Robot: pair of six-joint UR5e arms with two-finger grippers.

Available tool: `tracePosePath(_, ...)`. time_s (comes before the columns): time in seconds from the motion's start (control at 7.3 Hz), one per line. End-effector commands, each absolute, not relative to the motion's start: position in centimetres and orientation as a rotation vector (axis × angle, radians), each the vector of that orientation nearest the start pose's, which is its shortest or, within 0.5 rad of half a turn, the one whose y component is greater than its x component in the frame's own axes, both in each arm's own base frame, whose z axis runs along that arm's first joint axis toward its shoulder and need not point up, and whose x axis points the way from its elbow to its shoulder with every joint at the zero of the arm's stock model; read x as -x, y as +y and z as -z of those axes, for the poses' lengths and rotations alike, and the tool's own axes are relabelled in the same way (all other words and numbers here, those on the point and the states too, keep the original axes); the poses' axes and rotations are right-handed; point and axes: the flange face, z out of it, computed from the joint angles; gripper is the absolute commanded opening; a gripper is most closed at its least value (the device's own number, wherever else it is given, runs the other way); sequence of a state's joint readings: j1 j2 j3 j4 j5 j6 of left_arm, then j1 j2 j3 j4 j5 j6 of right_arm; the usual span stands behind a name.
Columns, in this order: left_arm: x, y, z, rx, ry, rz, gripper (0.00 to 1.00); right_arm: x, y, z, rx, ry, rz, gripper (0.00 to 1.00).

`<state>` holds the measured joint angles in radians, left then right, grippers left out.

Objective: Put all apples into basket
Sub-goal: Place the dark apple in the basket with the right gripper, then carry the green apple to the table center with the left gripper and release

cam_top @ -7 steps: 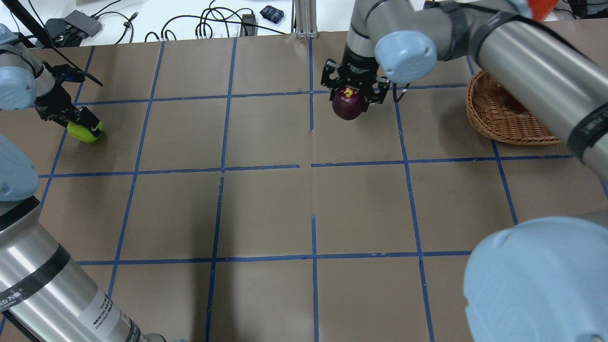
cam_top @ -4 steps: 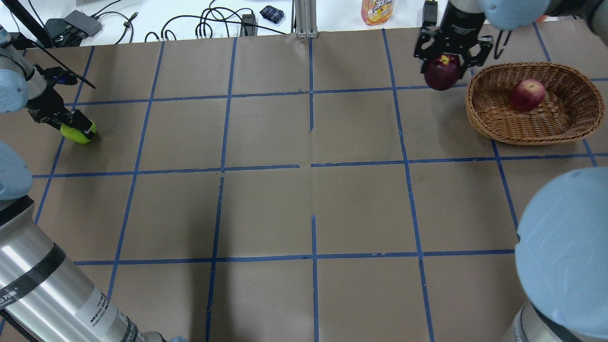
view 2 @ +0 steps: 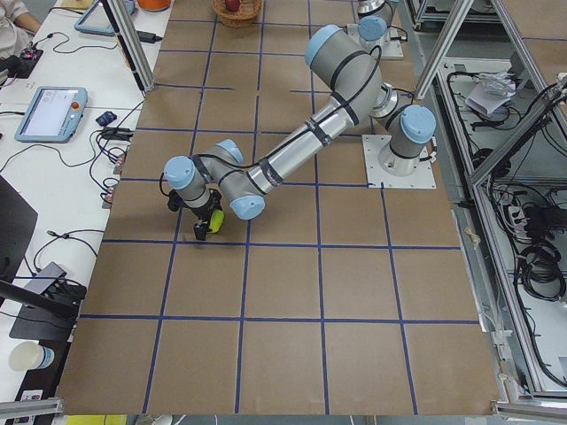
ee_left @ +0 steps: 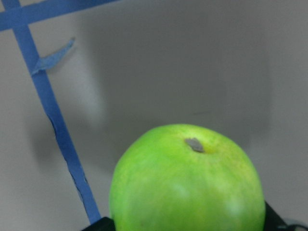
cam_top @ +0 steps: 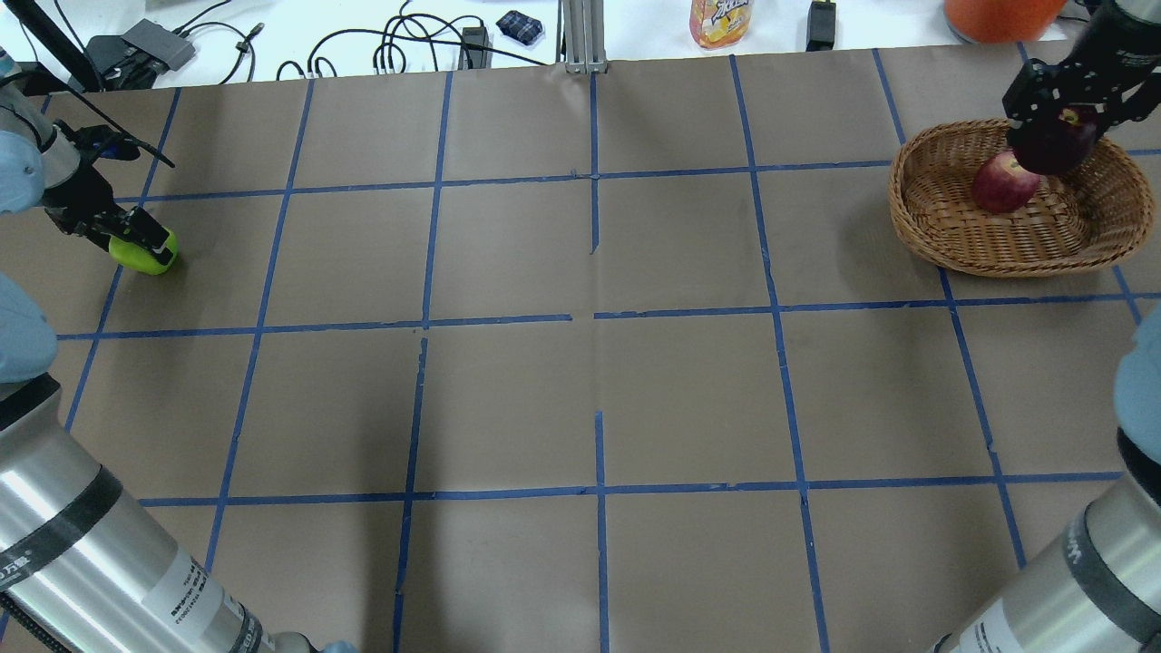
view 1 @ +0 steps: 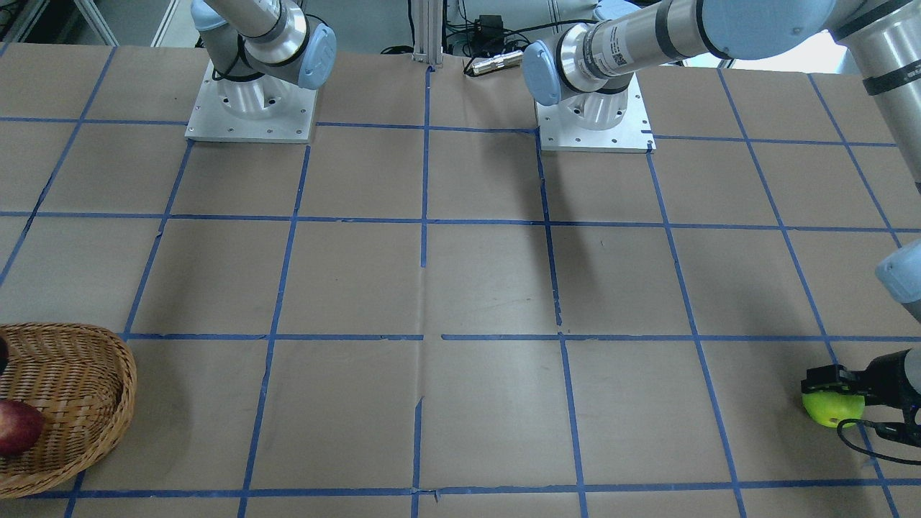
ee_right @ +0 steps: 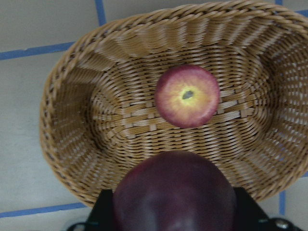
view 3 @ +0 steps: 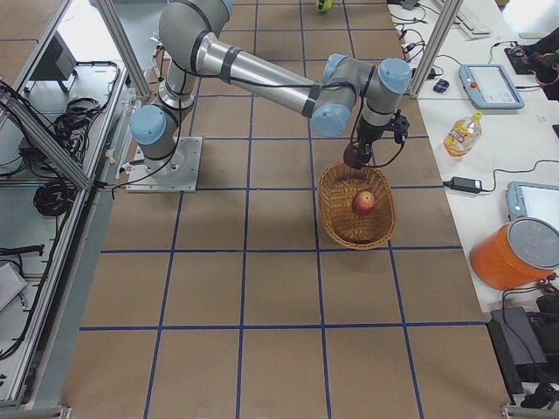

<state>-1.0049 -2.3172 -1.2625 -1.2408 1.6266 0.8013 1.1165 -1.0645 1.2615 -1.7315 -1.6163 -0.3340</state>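
Observation:
The wicker basket [cam_top: 952, 254] stands at the far right with the red apple [cam_top: 1002, 186] in it; the right wrist view shows the basket [ee_right: 62, 96] and this apple [ee_right: 187, 96] from above. My right gripper [cam_top: 1057, 122] is shut on the dark purple apple [cam_top: 1052, 150] and holds it above the basket's far rim, next to the red apple; the purple apple [ee_right: 175, 192] fills the bottom of the right wrist view. My left gripper [cam_top: 136, 243] is open around the green apple [cam_top: 145, 256] at the far left, low over the table. The green apple also shows in the left wrist view [ee_left: 187, 183].
Beyond the table's far edge lie an orange drink bottle [cam_top: 721, 18], a black adapter [cam_top: 821, 23], an orange container [cam_top: 998, 14] and cables [cam_top: 408, 45]. The arm bases [view 1: 252, 108] stand at the robot's side. Blue tape lines grid the brown table [cam_top: 599, 363].
My right gripper has carried the purple apple from the table's far middle rightward to above the basket. My left gripper, with the green apple, has shifted slightly left.

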Motion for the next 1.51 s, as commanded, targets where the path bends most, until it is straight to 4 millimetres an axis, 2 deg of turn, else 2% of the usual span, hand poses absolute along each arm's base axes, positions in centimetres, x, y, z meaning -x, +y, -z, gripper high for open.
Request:
tracePosePath(0.0,-26.9,-68.8,-22.7,-0.401,3.121,-0.165,0.62,26.3,-67.3,-30.8,-0.171,3.188,-0.055,0.00)
tracePosePath(0.14,-26.9,-68.7,-23.2,-0.403,3.119,-0.161,0.45,26.8,-67.8,-29.3,-0.190,3.178,-0.041,0.00)
tracePosePath(0.27,-26.8,-68.6,-23.4,-0.401,3.123,-0.165,0.35,27.0,-68.1,-28.1,-0.180,3.171,-0.061,0.00)
tracePosePath(0.41,-26.1,-68.6,-24.8,-0.412,3.113,-0.148,0.26,27.0,-68.1,-27.4,-0.176,3.164,-0.074,0.00)
tracePosePath(0.55,-21.8,-69.0,-27.5,-0.475,3.111,-0.171,0.23,27.2,-68.4,-26.5,-0.188,3.159,-0.087,0.00)
tracePosePath(0.69,-14.2,-69.9,-30.2,-0.422,3.107,-0.173,0.22,27.2,-68.5,-25.5,-0.199,3.144,-0.102,0.00)
tracePosePath(0.82,-7.0,-69.8,-32.1,-0.471,3.119,-0.133,0.22,27.1,-69.0,-24.6,-0.206,3.121,-0.076,0.37)
tracePosePath(0.96,-1.4,-69.2,-32.9,-0.493,3.181,-0.098,0.22,27.4,-69.5,-24.1,-0.200,3.137,-0.016,0.98)
tracePosePath(1.23,6.9,-67.3,-33.0,-0.305,3.241,-0.106,0.22,27.5,-69.5,-23.8,-0.195,3.142,-0.016,1.00)
tracePosePath(1.37,12.8,-66.9,-32.6,-0.123,3.257,-0.100,0.22,27.5,-69.3,-24.0,-0.198,3.144,-0.026,1.00)
